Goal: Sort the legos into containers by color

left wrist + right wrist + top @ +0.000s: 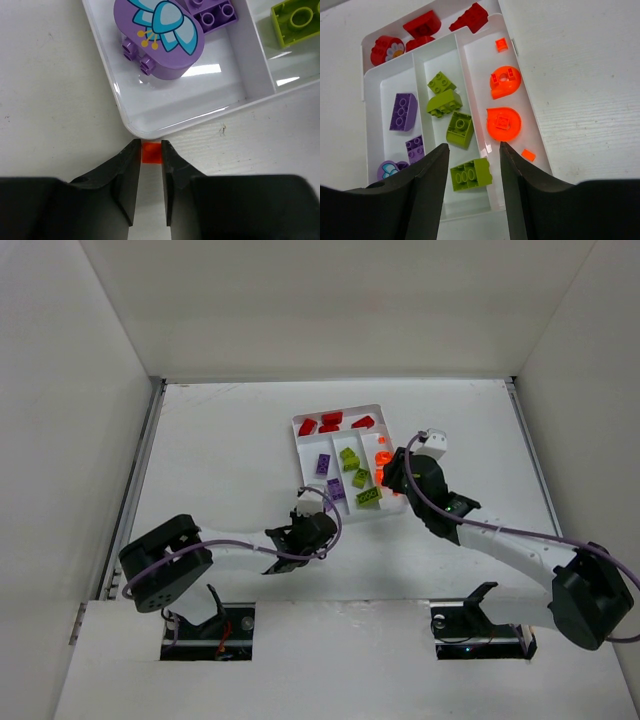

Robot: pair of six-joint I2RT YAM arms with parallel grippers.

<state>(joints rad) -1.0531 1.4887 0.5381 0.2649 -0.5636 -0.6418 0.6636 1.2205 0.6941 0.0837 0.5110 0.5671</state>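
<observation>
The white tray (308,452) holds red legos (331,421) in its crosswise section and purple (323,464), lime green (358,478) and orange legos (382,455) in its three long sections. My left gripper (305,530) is low on the table at the tray's near corner (131,128). It (150,150) is shut on a tiny orange piece (151,153) just outside the rim. My right gripper (392,472) hangs open and empty (474,146) above the near end of the green (460,129) and orange (503,122) sections.
A purple rounded piece with a flower print (160,35) lies in the tray corner next to the left fingers. White walls enclose the table on three sides. The right arm reaches across the table right of the tray.
</observation>
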